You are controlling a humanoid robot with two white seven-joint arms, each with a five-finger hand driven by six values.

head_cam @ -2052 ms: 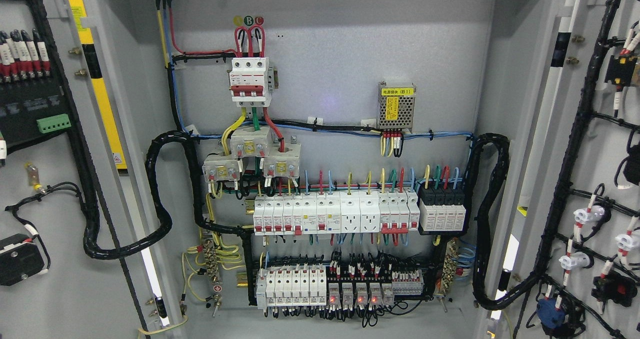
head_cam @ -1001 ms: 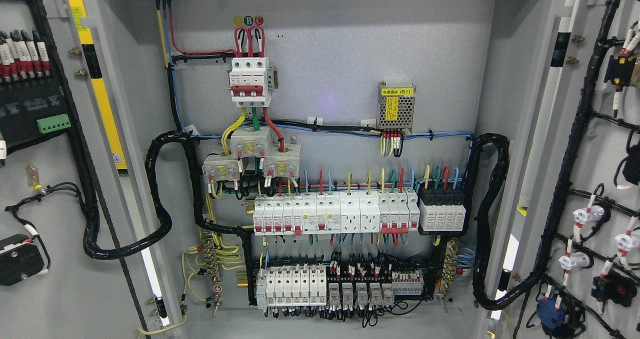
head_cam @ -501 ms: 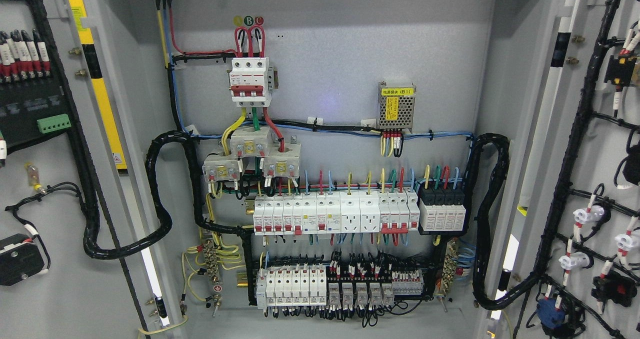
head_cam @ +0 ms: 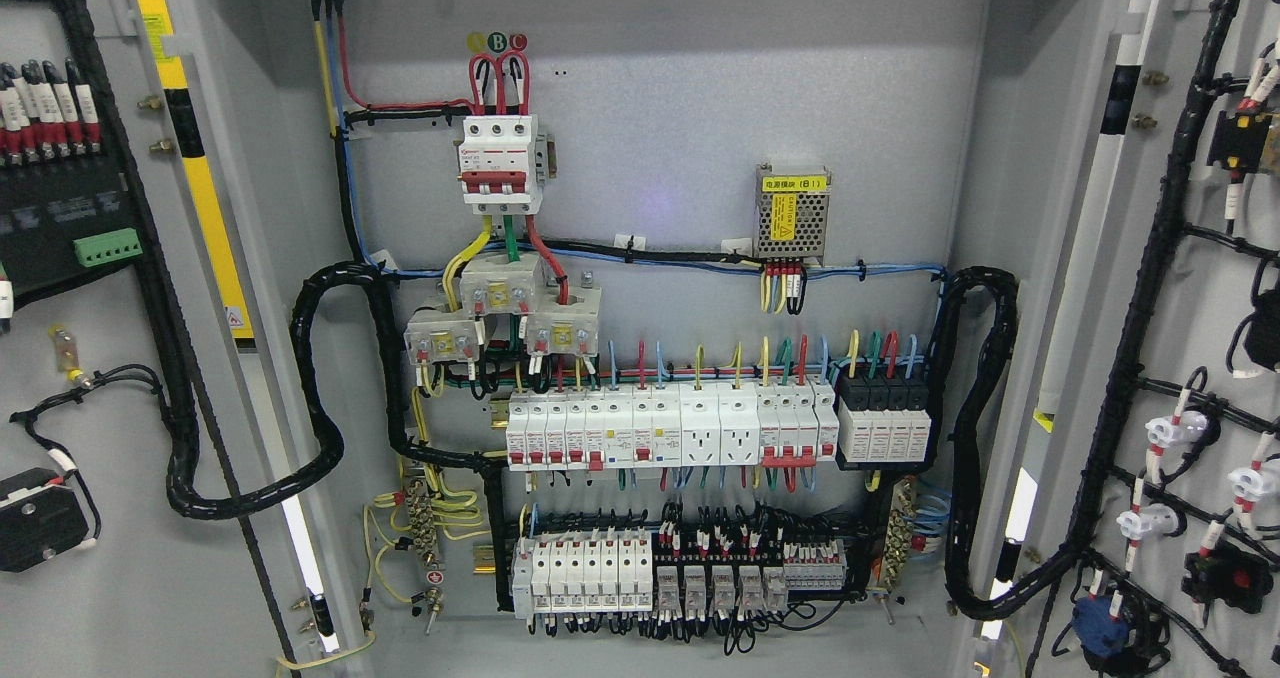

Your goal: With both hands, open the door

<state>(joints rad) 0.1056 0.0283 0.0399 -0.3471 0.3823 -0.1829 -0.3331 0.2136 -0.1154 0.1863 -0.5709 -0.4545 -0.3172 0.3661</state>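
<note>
- No robot hand shows in this view, so how the fingers are set cannot be told, and nothing can be placed next to a hand.
- The left door is swung wide open at the left edge, with its inside facing us.
- The right door is swung wide open at the right edge, also showing its inside.
- Between the two doors sits the grey cabinet, all open to see.
- A red and white main breaker is high up on the back wall.
- A small power box with a yellow label sits to its right.
- A long row of white breakers runs across lower down.
- Thick black cable bundles loop from the back wall to each door.
</note>
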